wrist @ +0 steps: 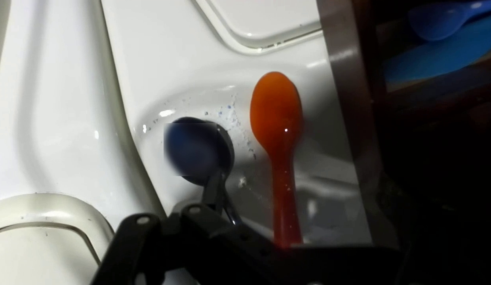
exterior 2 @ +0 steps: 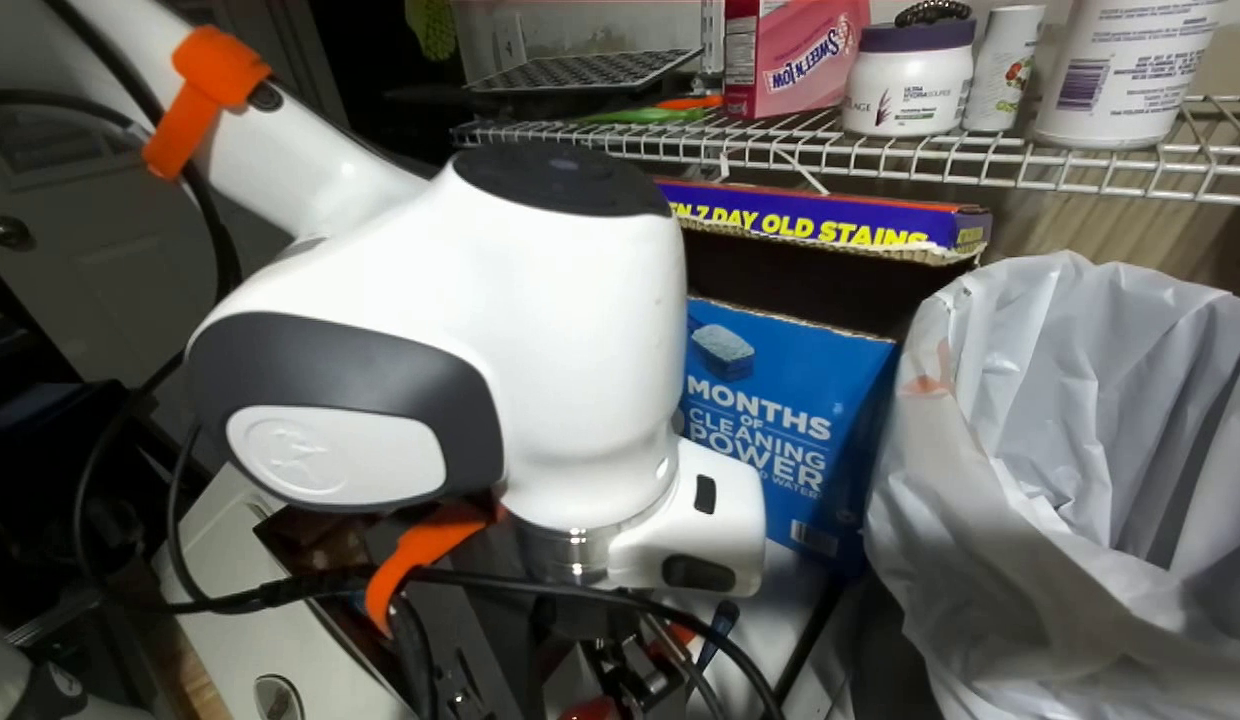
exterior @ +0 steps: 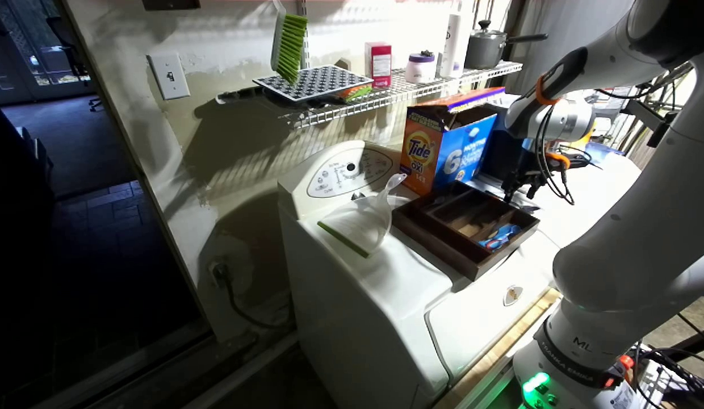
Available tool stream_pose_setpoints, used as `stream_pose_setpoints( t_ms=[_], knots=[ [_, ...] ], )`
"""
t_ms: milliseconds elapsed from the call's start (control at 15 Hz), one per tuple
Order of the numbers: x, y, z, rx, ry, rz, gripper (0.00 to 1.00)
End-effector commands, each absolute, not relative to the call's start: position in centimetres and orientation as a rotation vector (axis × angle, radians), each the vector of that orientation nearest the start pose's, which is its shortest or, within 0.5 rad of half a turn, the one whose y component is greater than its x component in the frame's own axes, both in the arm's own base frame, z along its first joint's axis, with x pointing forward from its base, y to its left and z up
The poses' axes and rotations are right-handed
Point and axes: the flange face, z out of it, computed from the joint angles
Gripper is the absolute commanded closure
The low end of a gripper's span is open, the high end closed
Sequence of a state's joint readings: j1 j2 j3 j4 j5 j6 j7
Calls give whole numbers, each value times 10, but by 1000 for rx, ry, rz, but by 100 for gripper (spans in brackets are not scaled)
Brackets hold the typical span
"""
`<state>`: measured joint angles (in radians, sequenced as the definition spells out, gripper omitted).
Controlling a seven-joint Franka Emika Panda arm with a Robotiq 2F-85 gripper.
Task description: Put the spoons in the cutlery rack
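Observation:
An orange-red spoon (wrist: 276,114) lies on the white machine top in the wrist view, its handle running down between the fingers of my gripper (wrist: 306,206). Left of it rests a dark blue spoon (wrist: 194,150), its handle partly behind the left finger (wrist: 213,193). The right finger is lost in dark shadow. In an exterior view my gripper (exterior: 520,192) hangs just beyond the far side of the cutlery rack (exterior: 437,253), jaws apart and holding nothing. This dark wooden rack has blue spoons (exterior: 501,236) in one compartment; a blue spoon (wrist: 437,20) shows there in the wrist view too.
A Tide box (exterior: 420,147) stands against the rack's back end. A clear dustpan (exterior: 357,224) lies beside the rack. Above runs a wire shelf (exterior: 329,115) with bottles and boxes. A bin with a white liner (exterior 2: 1070,430) stands near the arm.

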<state>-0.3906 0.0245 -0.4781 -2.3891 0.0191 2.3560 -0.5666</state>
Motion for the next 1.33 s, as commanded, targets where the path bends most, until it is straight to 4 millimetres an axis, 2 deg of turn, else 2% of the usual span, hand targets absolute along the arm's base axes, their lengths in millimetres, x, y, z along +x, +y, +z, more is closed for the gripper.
stream_pose_setpoints(
  t_ms=[0, 667, 800, 867, 1000, 1067, 1200, 1267],
  knots=[
    [322, -385, 299, -3061, 498, 55, 0],
    [328, -400, 285, -3042, 562, 65, 0],
    [330, -403, 282, -3037, 572, 62, 7],
    [332, -403, 280, -3034, 578, 60, 14],
    [336, -404, 278, -3031, 579, 57, 34],
    [337, -404, 278, -3032, 580, 57, 37],
    [340, -404, 280, -3036, 579, 55, 32],
    [341, -404, 280, -3037, 578, 54, 27]
  ],
)
